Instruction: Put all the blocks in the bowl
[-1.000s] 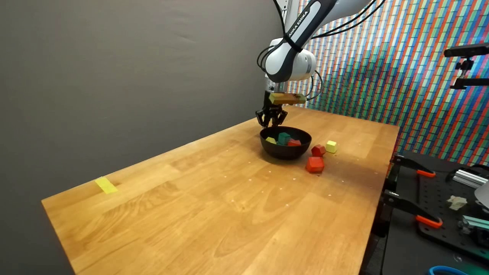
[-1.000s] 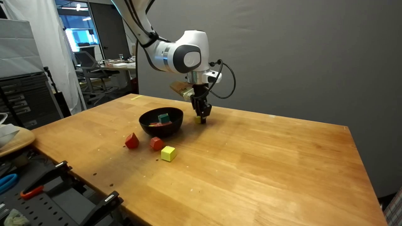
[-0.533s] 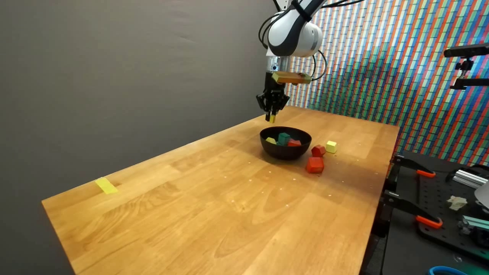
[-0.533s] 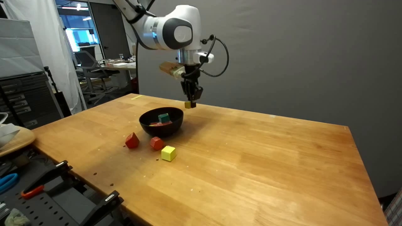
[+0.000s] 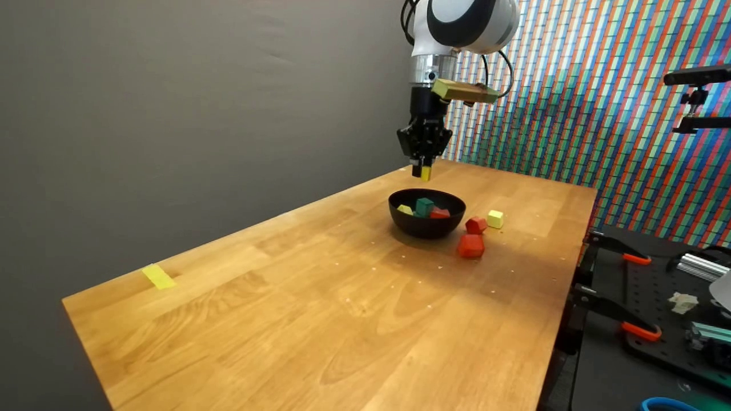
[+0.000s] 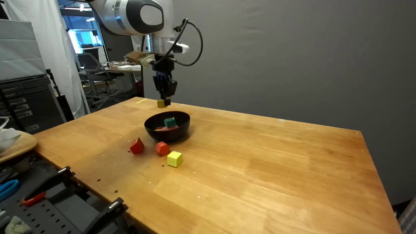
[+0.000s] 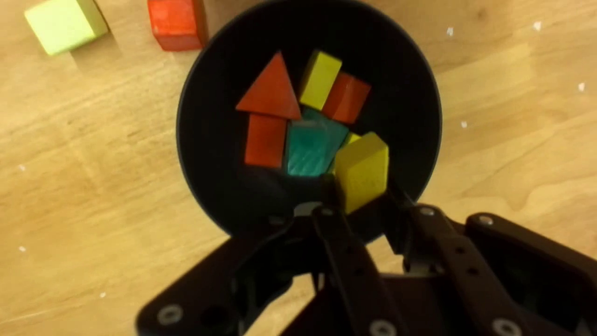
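Gripper (image 7: 365, 190) pinches yellow block (image 7: 361, 175) in air above black bowl (image 5: 426, 229), apart from rim. Inside bowl, per wrist view: red wedge (image 7: 270, 91) and red rectangular block (image 7: 264, 142) at left, green block (image 7: 305, 149) in middle, yellow slab (image 7: 322, 79) and dark red block (image 7: 349, 98) right of wedge; yellow corner (image 7: 352, 137) shows beside held block. Outside bowl, on wooden table (image 6: 260, 182), near side in exterior view, left to right: leftmost red block (image 6: 136, 146), middle red block (image 6: 162, 148), yellow cube (image 6: 175, 159), standing apart.

Between my matt fingers (image 5: 416, 170), the yellow block (image 7: 366, 172) looked smooth; below them, the bowl (image 5: 424, 229) looked matt, the wooden table (image 5: 285, 319) softly glossy.
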Action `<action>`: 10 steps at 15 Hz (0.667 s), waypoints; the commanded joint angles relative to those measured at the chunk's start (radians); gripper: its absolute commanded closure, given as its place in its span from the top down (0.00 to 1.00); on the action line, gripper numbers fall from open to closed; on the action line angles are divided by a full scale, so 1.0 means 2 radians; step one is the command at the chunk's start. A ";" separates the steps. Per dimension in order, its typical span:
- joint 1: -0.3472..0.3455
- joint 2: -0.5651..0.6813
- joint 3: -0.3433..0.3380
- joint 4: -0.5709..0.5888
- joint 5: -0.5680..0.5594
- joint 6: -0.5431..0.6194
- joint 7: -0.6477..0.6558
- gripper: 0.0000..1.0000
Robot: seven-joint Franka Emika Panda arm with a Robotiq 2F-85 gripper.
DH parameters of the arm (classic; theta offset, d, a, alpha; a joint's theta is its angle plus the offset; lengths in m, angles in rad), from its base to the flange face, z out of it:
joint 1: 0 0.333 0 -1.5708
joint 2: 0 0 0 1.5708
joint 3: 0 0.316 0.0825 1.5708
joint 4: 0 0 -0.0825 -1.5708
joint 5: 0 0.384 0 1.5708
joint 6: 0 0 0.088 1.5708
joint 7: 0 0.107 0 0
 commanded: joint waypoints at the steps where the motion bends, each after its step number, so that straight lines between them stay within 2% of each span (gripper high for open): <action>1: 0.000 -0.026 0.007 -0.046 0.008 0.009 0.005 0.61; 3: -0.003 -0.045 0.007 -0.068 0.013 0.004 0.007 0.77; 6: 0.008 -0.088 0.001 -0.116 -0.009 -0.016 0.055 0.98; 8: 0.009 -0.118 0.005 -0.149 -0.009 -0.026 0.084 1.00; 10: 0.006 -0.134 0.015 -0.181 0.021 -0.019 0.087 1.00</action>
